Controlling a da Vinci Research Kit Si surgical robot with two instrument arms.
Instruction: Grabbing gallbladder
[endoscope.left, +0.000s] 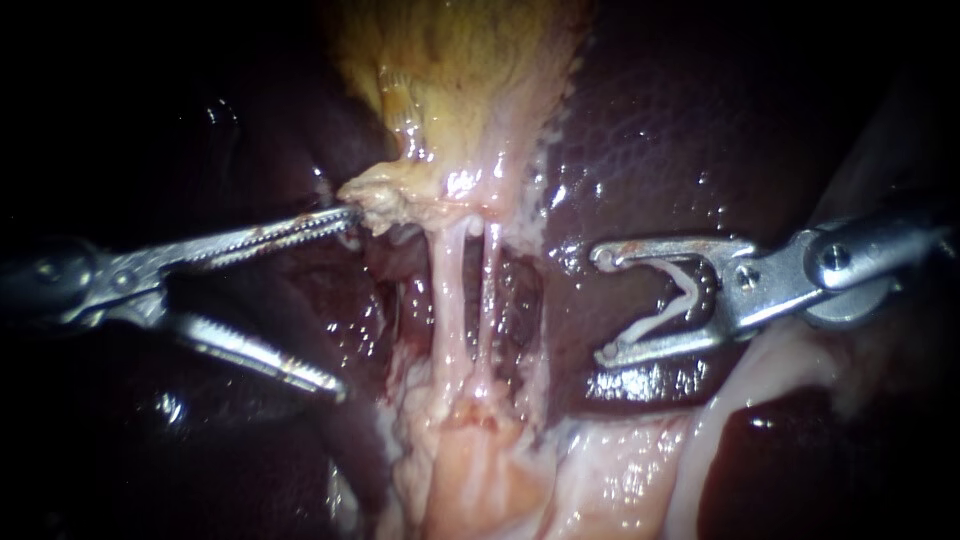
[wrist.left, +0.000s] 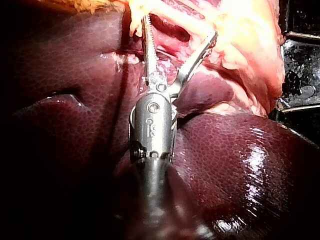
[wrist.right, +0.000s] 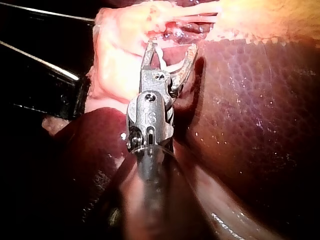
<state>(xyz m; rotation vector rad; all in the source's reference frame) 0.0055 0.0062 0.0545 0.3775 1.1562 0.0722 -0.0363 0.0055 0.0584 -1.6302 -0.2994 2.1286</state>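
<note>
At the far middle of the endoscope view, the gallbladder (endoscope.left: 455, 80) lies as a yellowish, wet sac against the dark liver (endoscope.left: 700, 130). It narrows toward the near side into a pale, frayed neck, and two thin tubes (endoscope.left: 450, 290) run on from the neck into the near fat.

The left instrument (endoscope.left: 340, 300) comes in from the left with its claw spread wide and gripping nothing. The far half of the claw touches the ragged left edge of the neck, while the near half hangs apart over the liver. The right instrument (endoscope.left: 603, 305) waits to the right of the tubes, clear of them. Its claw stands wide yet cradles a white clip (endoscope.left: 680, 300), one leg against each half.

The sac looks soft, slick and thin-walled, so it is likely to slide or tear under a hard pinch. The thick frayed neck seems the safest hold. It calls for a full, gentle bite, kept on the far side of the stretched tubes.
</note>
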